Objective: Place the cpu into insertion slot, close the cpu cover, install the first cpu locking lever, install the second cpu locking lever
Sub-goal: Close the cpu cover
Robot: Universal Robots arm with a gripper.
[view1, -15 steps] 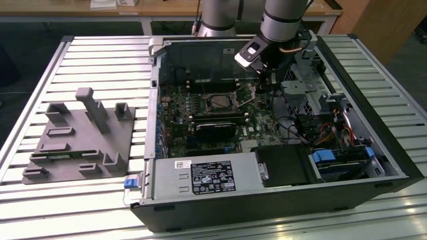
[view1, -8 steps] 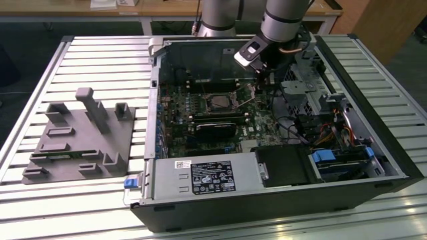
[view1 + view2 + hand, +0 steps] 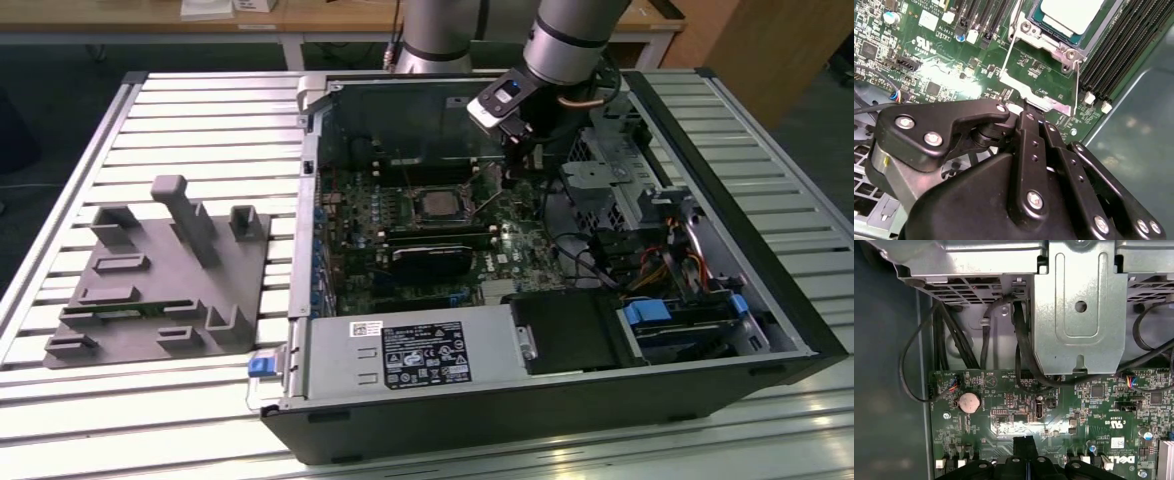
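Gripper (image 3: 1029,112), fingers pressed together, low inside open computer case (image 3: 534,405), above green motherboard (image 3: 929,50), tips just beside front tab of cpu cover (image 3: 1030,93); cover stands open, cpu (image 3: 1071,12) seated in socket; thin wire levers (image 3: 1009,50) stand raised

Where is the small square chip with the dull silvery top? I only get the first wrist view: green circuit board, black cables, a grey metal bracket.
Observer: In the second wrist view, the small square silvery-topped cpu sits in its socket, with the thin silvery metal cpu cover standing open beside it.
Operator: How close is the claw?
Observer: The black gripper, shut, has its tip near the cover's edge, between two thin wire levers. I cannot tell if it touches.
Operator: What is all this inside?
Observer: In the exterior view, an open black computer case lies on a slatted metal table.
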